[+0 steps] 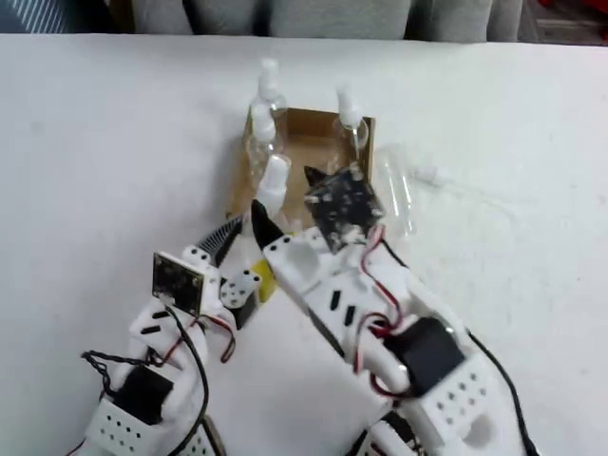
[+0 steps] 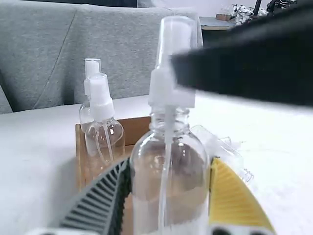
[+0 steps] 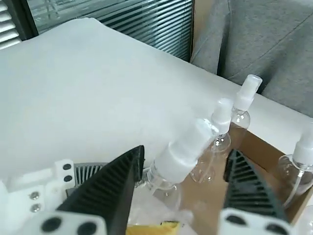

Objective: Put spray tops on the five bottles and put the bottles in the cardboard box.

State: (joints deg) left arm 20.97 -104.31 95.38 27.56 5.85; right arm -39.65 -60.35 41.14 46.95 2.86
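Left pincer (image 2: 170,164): clamped on bottle (image 2: 168,193).
Right pincer (image 3: 187,152): wide, straddling its spray top (image 3: 182,152).
Box (image 1: 309,144): capped bottles (image 1: 350,122) inside.

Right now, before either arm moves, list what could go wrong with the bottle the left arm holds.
1. The spray top looks barely seated on the held bottle. The right gripper, fingers open, flanks it and could knock it askew instead of tightening it.
2. The nearest standing bottle in the cardboard box is close by, so lowering the held one could tip it.
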